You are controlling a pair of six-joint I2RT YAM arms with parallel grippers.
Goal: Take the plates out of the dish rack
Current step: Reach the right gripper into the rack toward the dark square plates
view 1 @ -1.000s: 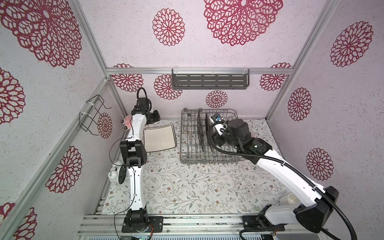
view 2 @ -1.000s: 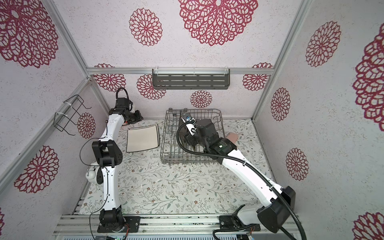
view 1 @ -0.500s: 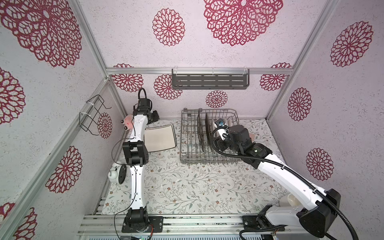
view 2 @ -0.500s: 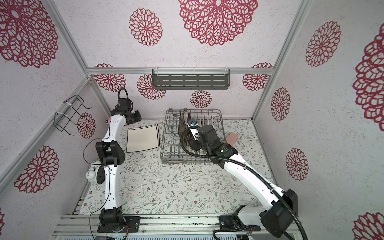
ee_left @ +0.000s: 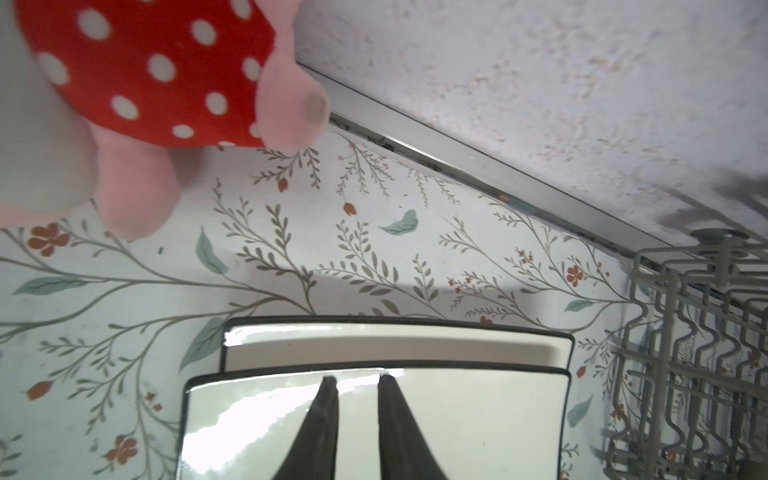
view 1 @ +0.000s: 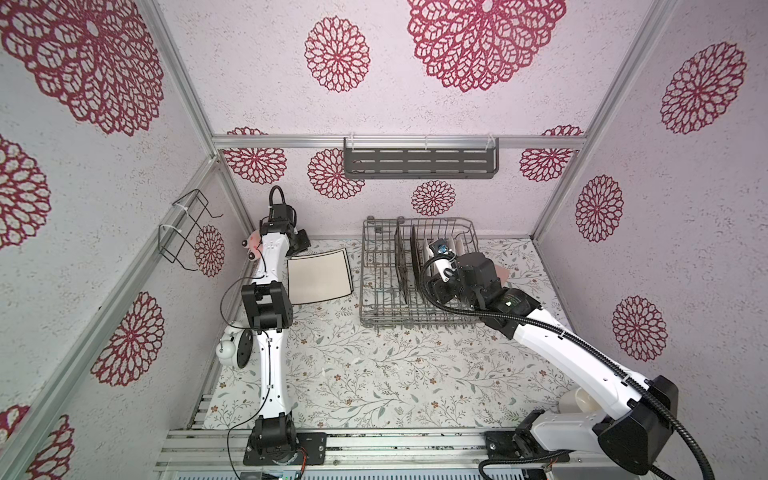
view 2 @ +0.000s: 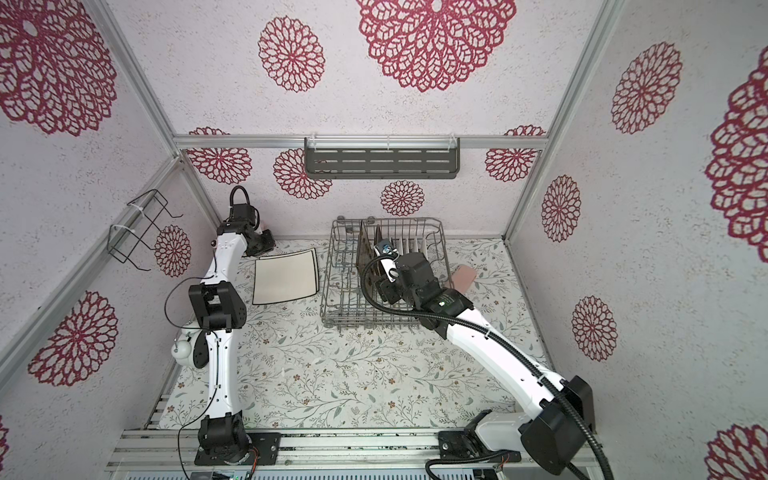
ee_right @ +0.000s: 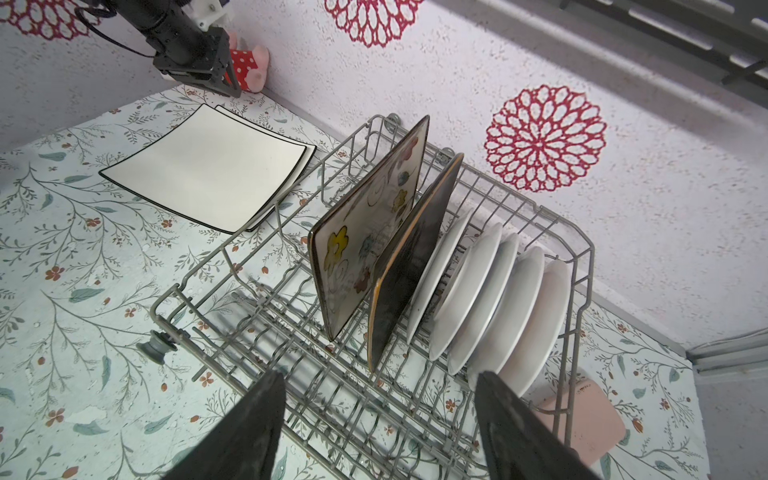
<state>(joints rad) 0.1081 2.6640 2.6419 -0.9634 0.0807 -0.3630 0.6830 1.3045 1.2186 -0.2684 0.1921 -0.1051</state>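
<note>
Plates. In a top view: two white square dark-rimmed plates (view 1: 320, 276) stacked on floral desk (view 1: 374, 374), left of grey wire dish rack (view 1: 365, 266). Left wrist: left claw (ee_left: 354, 376) barely ajar, empty, over them. Right wrist: right claw (ee_right: 379, 374) wide open, empty, at rack's near edge; dark square plates (ee_right: 415, 266), round white plates (ee_right: 490, 299) upright inside. Judged: next pick pending; straddle one rim.

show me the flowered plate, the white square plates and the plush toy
flowered plate (ee_right: 368, 228): right wrist view, its printed face
white square plates (view 1: 319, 276): a top view, top plate's middle
plush toy (ee_left: 145, 70): left wrist view, red spotted body
</note>
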